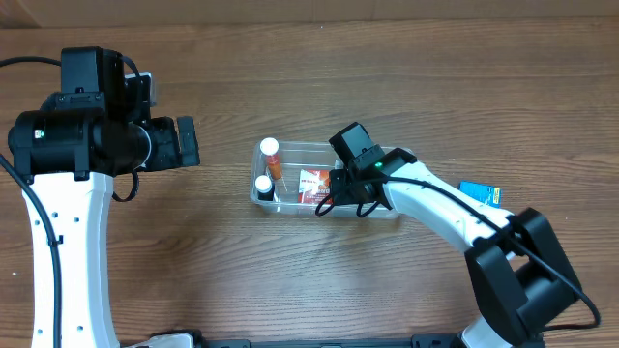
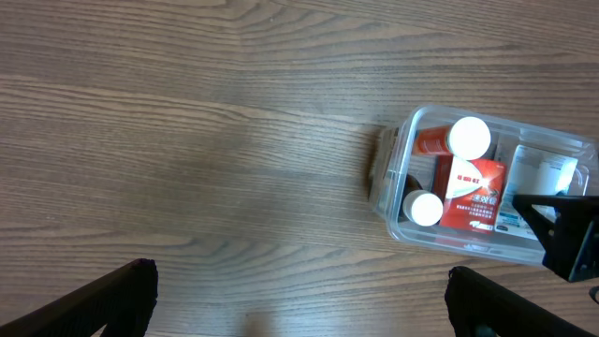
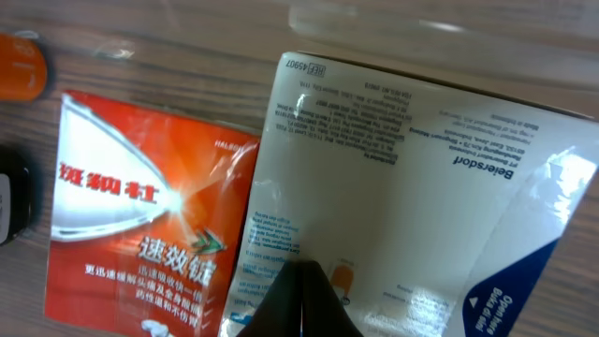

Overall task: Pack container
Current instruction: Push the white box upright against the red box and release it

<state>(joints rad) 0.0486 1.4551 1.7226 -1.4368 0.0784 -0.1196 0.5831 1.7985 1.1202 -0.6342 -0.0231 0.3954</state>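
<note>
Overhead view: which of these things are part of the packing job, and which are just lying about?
In the job: container, holding orange bottle, dark bottle, red box and white box; right pincer over it.

Lying about: blue box out on the table, maybe still to pack; left pincer, open, off to the side.

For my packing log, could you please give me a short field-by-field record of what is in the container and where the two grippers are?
container: clear tub, mid-table
inside: orange bottle and small dark bottle, both white-capped; red box; white box
outside: blue box on the table, right of the container
left gripper: open, off to the left, holding nothing
right gripper: down in the container over the white box; shut
</note>
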